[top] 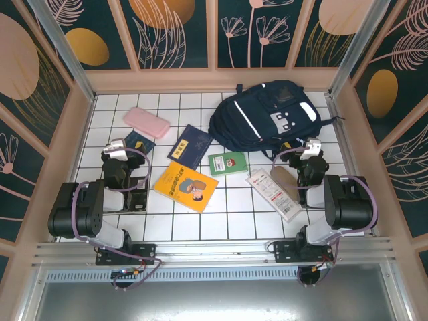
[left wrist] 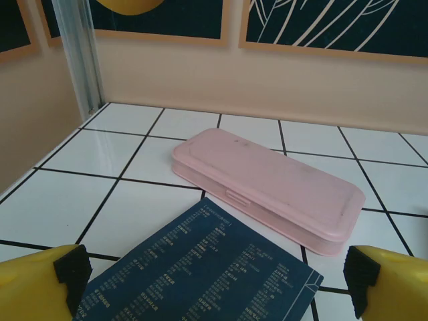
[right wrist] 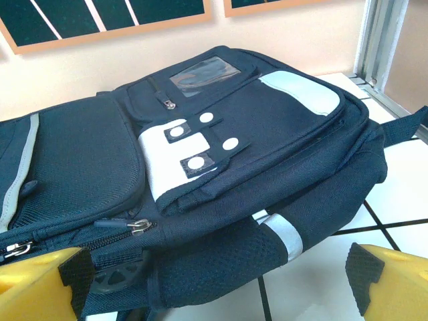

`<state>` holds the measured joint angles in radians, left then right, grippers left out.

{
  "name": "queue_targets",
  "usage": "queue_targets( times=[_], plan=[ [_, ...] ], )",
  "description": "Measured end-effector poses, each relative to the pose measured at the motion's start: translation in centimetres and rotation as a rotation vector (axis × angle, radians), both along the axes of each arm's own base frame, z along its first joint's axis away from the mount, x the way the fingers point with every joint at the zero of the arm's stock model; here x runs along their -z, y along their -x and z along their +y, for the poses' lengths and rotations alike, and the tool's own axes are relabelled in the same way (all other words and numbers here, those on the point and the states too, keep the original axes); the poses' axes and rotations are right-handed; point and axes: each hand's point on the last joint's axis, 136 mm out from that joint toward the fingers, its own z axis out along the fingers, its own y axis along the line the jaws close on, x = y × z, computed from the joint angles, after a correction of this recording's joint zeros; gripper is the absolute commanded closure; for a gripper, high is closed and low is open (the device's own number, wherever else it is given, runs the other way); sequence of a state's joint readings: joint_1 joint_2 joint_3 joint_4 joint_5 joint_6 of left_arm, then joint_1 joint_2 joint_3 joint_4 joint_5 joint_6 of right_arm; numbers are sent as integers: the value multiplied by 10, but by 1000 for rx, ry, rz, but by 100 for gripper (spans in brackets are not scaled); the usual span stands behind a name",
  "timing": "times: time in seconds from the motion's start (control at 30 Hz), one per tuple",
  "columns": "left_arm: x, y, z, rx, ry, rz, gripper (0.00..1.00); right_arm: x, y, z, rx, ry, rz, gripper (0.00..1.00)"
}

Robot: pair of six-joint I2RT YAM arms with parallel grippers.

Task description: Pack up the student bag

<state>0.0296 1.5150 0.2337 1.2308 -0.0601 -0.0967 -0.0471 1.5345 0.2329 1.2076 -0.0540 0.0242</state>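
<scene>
1. The right gripper [right wrist: 214, 281] stands with its yellow fingers spread wide and nothing between them. It is aimed low at the side of the student bag [right wrist: 221, 167], a large dark navy fabric backpack with a white stripe and a grey-white front patch.
2. The left gripper [left wrist: 214, 284] is just as wide and also empty. It hovers over a dark blue printed booklet [left wrist: 200, 274], with a flat pink plastic pencil case [left wrist: 267, 187] lying just beyond it.
3. The bag lies front-up at the far right of the white tiled table [top: 167, 221], close to the back wall. Its pockets look zipped, and a metal zip pull [right wrist: 137, 226] hangs on the side nearest the right gripper.
4. Judging by this, packing has not begun: every loose item is outside the bag. The step in hand is probably getting the bag open.
5. The next move calls for pinching that small pull and running it along the seam, likely with the other arm steadying the soft fabric, which may bunch and drag.
6. Scattered between the arms are:
   - a second navy booklet [top: 189, 146]
   - a small green book [top: 228, 162]
   - a yellow illustrated book [top: 185, 186]
   - a long white packet with red print [top: 274, 194]
7. The packet and a tan object beside it, too unclear to name, lie just by the right arm and could be swept aside.
</scene>
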Motion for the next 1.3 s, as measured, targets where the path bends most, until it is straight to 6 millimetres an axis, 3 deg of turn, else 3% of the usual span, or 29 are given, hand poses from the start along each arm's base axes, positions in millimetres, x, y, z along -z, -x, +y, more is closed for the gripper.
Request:
queue_targets(
  times=[0.9, 1.03, 1.13, 1.3],
  plan=[
    [0, 0, 0, -1, 0, 0, 1, 0, 0, 0, 0, 0, 0, 1],
    [-2, -3, 8, -53, 2, 29, 1, 2, -1, -2, 12, 1, 16, 1],
    [-29, -17, 19, -117, 11, 34, 1, -6, -8, -11, 64, -5, 43, 1],
    [-104, -38, 35, -225, 141, -13, 1, -55, -21, -29, 176, -86, -22, 1]
  ],
)
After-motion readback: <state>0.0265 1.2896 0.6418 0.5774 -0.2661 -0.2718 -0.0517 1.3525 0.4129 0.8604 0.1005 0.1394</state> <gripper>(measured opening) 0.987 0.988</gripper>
